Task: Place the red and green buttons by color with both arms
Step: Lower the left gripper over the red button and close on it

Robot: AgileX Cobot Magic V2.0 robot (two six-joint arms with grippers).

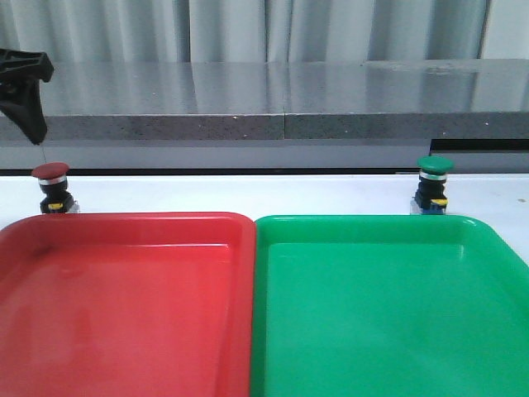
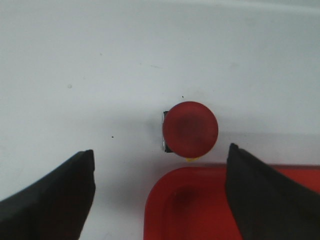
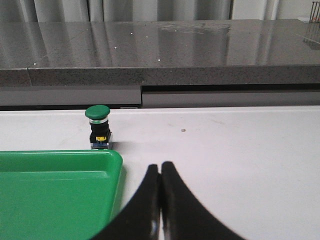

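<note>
The red button (image 1: 51, 188) stands upright on the white table just behind the red tray's (image 1: 124, 248) far left corner. In the left wrist view I see its dark red cap (image 2: 190, 127) from above. My left gripper (image 2: 161, 150) is open and empty above it, with the button a little ahead of the fingertips. It shows in the front view (image 1: 29, 107) at the upper left. The green button (image 1: 434, 184) stands behind the green tray (image 1: 388, 273). My right gripper (image 3: 160, 167) is shut and empty, low over the table beside the green tray (image 3: 55, 190), well short of the green button (image 3: 97, 127).
The two large trays lie side by side and fill the front of the table. A grey stone ledge (image 1: 281, 99) runs along the back behind both buttons. White table (image 3: 240, 150) stretches to the right of the green tray.
</note>
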